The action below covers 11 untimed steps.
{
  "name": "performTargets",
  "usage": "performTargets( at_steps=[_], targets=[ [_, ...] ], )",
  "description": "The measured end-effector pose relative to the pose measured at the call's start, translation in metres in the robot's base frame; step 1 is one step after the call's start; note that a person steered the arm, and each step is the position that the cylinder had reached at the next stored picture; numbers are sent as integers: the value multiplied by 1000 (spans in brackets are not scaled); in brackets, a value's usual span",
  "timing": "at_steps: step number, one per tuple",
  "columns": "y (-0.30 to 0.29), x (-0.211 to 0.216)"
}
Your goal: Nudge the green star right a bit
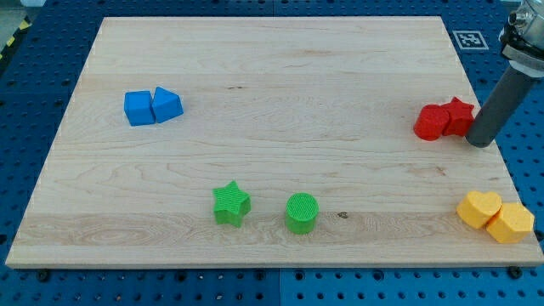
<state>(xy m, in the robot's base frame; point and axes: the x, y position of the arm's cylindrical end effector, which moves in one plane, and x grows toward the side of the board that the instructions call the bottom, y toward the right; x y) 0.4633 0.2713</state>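
The green star (230,203) lies on the wooden board (272,85) near the view's bottom, left of centre. A green cylinder (302,212) stands a short way to its right. My tip (480,141) is at the board's right edge, far to the right of and above the green star. It sits right beside the red star (460,115), on that block's right side.
A red cylinder (432,122) touches the red star's left side. A blue cube (138,108) and a blue wedge-like block (167,104) sit together at the left. A yellow heart (478,209) and a yellow hexagon (510,223) sit at the bottom right corner.
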Motion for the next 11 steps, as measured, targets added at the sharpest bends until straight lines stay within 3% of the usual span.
performTargets(
  at_steps=[3, 8, 11],
  targets=[
    [-14, 49],
    [-33, 56],
    [-103, 56]
  ],
)
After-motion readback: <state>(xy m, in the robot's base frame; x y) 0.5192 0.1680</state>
